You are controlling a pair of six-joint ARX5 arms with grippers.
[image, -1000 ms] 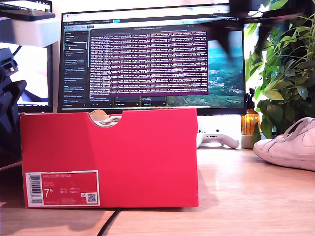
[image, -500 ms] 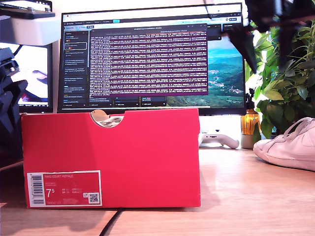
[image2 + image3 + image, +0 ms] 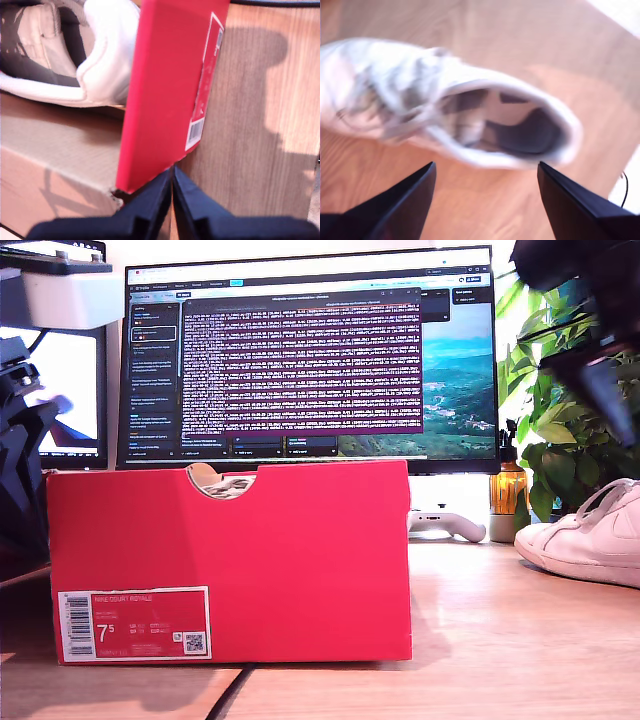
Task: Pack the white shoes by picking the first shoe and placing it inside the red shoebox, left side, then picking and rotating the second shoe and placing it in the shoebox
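Since a second ago the red shoebox (image 3: 230, 560) slid slightly toward the exterior view's right, one sneaker (image 3: 65, 55) inside. My second gripper (image 3: 485, 200), fingers spread, hovers over the other sneaker (image 3: 445, 115) on the table (image 3: 480, 640): light, soft leather, so I'd grab the stiffer heel collar. My first gripper (image 3: 171, 200) has fingers pressed together beside the box.

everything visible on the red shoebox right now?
The red shoebox looks like bright red cardboard, lidless, standing upright on the wooden table at the exterior view's left. Its top edge has a semicircular notch; a white 7.5 barcode label sits low on its face. One white shoe lies inside. My first gripper, shut, is at its corner.
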